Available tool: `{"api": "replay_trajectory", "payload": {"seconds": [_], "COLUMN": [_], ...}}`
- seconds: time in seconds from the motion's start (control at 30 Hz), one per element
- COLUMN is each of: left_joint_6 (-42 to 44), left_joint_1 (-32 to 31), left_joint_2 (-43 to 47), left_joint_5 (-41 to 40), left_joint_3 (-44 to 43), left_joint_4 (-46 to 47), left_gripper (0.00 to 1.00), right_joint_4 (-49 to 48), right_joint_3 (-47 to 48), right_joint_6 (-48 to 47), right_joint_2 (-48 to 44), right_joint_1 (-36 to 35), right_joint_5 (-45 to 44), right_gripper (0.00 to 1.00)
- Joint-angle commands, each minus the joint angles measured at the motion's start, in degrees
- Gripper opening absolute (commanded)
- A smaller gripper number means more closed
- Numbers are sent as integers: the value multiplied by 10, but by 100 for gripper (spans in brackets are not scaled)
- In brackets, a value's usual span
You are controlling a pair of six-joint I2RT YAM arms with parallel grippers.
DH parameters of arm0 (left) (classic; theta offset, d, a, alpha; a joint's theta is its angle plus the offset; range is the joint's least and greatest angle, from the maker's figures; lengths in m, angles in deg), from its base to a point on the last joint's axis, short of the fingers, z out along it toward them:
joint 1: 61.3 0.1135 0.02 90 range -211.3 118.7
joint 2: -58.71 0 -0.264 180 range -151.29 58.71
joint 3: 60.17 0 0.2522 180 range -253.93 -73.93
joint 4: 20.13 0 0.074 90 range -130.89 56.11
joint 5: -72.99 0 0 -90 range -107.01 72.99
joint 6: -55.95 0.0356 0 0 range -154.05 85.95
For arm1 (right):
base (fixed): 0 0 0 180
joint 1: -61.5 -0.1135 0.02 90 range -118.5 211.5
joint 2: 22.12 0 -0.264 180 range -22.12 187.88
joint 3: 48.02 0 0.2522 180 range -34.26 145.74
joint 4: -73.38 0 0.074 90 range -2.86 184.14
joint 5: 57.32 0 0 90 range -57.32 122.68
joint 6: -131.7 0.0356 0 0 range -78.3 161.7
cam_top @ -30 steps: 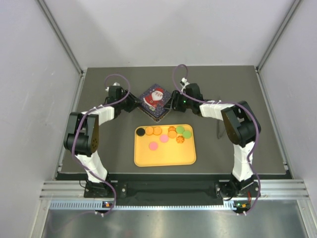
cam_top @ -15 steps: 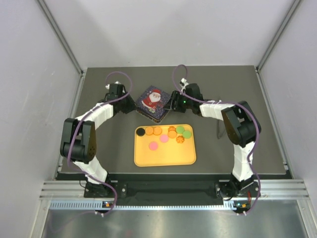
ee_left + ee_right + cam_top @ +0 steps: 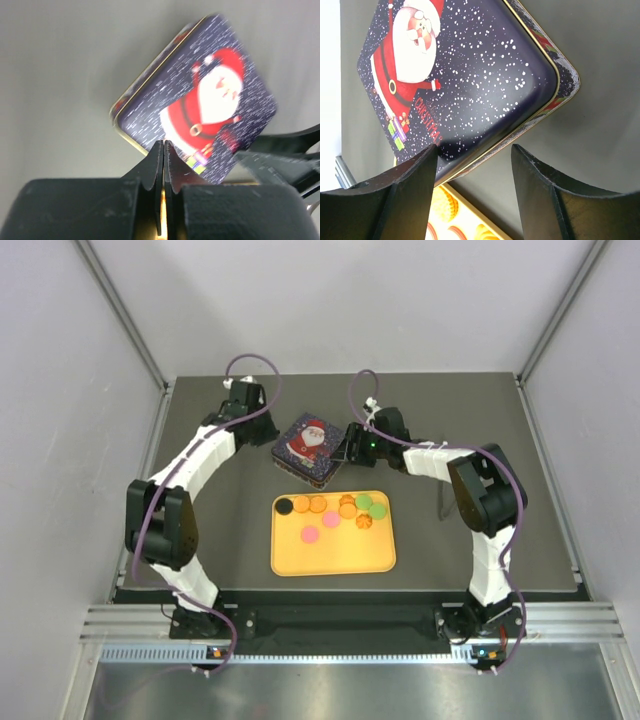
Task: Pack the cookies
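Note:
The cookies (image 3: pixel 330 510), orange, pink, green and one black, lie along the far part of a yellow tray (image 3: pixel 335 560). Behind the tray stands a dark blue Santa tin (image 3: pixel 307 447) with its lid on. My right gripper (image 3: pixel 347 445) is open at the tin's right side. In the right wrist view its gap (image 3: pixel 475 165) spans the tin's (image 3: pixel 470 75) gold-rimmed edge, with orange cookies (image 3: pixel 445 200) below. My left gripper (image 3: pixel 258 428) is shut on nothing, a little off the tin's left corner. In the left wrist view its shut tips (image 3: pixel 164 145) point at the tin (image 3: pixel 200 100).
A dark mat (image 3: pixel 480 410) covers the table between grey walls (image 3: pixel 60 390) on both sides. The tray's near half (image 3: pixel 335 545) holds no cookies. A thin dark item (image 3: pixel 441 502) lies on the mat beside the right arm.
My left gripper has risen straight up from beside the tin's left corner and has shut. The tin has shifted slightly left. The right gripper has stayed put.

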Motion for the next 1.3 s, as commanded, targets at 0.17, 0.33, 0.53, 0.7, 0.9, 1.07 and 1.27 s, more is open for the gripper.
{"api": "replay_trajectory", "payload": {"seconds": [0.17, 0.33, 0.53, 0.7, 0.9, 1.07, 1.27], "left_joint_6": [23, 15, 14, 19, 37, 46, 53], "left_joint_1": [-16, -16, -17, -17, -17, -17, -33], "left_joint_2": [-74, -90, -88, -84, -62, -54, 1], "left_joint_5": [-90, -82, -80, -78, -75, -47, -25], "left_joint_3": [-31, 39, 26, -9, -45, -103, -90], "left_joint_4": [-29, 8, 1, -21, -30, -61, -64], "left_gripper": [0, 0, 0, 0, 0, 0, 10], "right_joint_4": [70, 70, 73, 75, 81, 100, 100], "right_joint_3": [1, 0, -1, 6, 21, 34, 3], "right_joint_6": [-38, -38, -40, -39, -43, -40, -45], "right_joint_2": [7, 7, 2, 1, -15, -43, -112], "right_joint_1": [8, 8, 9, 9, 16, 38, 49], "right_joint_5": [-42, -41, -41, -40, -40, -31, -39], "right_gripper": [59, 59, 59, 59, 61, 62, 67]}}
